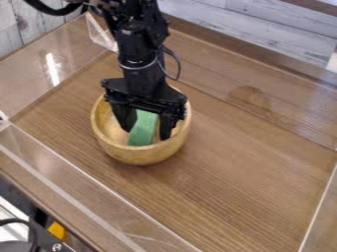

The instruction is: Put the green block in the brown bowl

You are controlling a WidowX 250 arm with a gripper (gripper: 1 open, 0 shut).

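**Camera view: green bar inside the wooden bowl, pincer spread around it**

Camera view from above the table's near corner shows the long, flat, bright green rectangular block [144,127] standing tilted inside the round, light brown wooden bowl [116,146], its lower end down in the hollow and its upper end leaning near the far rim. The black pincer [146,118] points straight down into the bowl, its two dark fingers [121,117] set wide apart on either side of the block; whether either finger touches the bar cannot be told.

The placing looks essentially done, so the step in hand is probably the release and withdrawal. To do it well, the pincer should stay spread and rise straight up, so that neither finger drags the leaning bar over the rim or catches the bowl's thick wall and shifts it.

The block's faces are plain and matte. The bowl shows grain and rounded walls. It sits on a glossy, dark brown wood-grain table [250,167] that catches reflections, edged by a clear raised border [79,187].
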